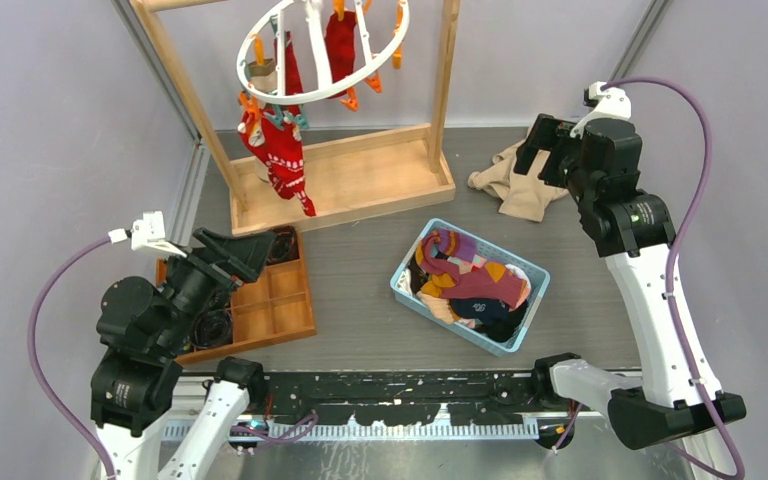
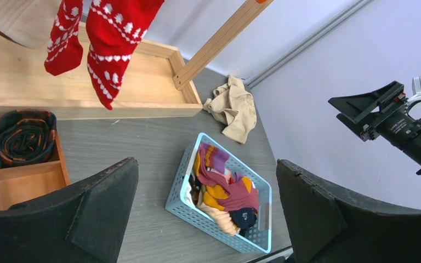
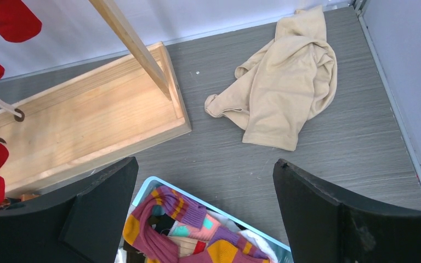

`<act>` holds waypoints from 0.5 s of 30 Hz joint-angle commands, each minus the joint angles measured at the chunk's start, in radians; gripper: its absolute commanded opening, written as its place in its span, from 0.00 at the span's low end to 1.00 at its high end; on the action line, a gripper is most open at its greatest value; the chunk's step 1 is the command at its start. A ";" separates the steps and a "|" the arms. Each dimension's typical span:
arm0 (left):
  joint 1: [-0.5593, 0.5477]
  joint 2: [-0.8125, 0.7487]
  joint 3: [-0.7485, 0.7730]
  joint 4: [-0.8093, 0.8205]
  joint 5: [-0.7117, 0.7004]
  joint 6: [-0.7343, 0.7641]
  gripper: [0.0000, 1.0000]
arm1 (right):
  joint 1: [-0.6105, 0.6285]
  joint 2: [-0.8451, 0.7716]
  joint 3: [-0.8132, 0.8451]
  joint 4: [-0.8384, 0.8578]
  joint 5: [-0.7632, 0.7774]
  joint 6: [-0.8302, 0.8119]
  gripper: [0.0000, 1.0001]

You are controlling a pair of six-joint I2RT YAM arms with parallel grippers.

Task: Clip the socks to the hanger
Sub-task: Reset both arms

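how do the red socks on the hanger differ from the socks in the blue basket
The red socks hang straight down, clipped to the hanger; the basket socks lie piled and tangled in the blue basket. The red socks share one red-and-white pattern; the basket socks mix purple, orange, maroon and dark colours. Both are soft fabric socks.

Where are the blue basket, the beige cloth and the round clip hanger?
blue basket [image 2: 178, 183]: left wrist view, latticed side wall.
beige cloth [image 3: 285, 93]: right wrist view, middle of fabric.
hanger [image 1: 305, 100]: top external view, front of white ring.
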 commanded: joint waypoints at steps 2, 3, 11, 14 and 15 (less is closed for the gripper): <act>0.006 0.000 0.027 -0.024 -0.014 -0.055 0.97 | -0.003 -0.036 0.001 0.051 -0.009 0.010 1.00; 0.005 -0.004 0.028 -0.020 -0.018 -0.060 0.97 | -0.002 -0.044 -0.009 0.056 -0.009 0.008 1.00; 0.006 -0.011 0.040 0.017 -0.002 -0.060 0.98 | -0.002 -0.074 -0.029 0.057 -0.008 0.036 1.00; 0.006 -0.024 0.024 0.050 0.028 -0.053 0.98 | -0.002 -0.074 -0.022 0.059 -0.008 0.038 1.00; 0.006 -0.030 0.016 0.064 0.037 -0.054 0.98 | -0.002 -0.073 -0.020 0.059 -0.009 0.040 1.00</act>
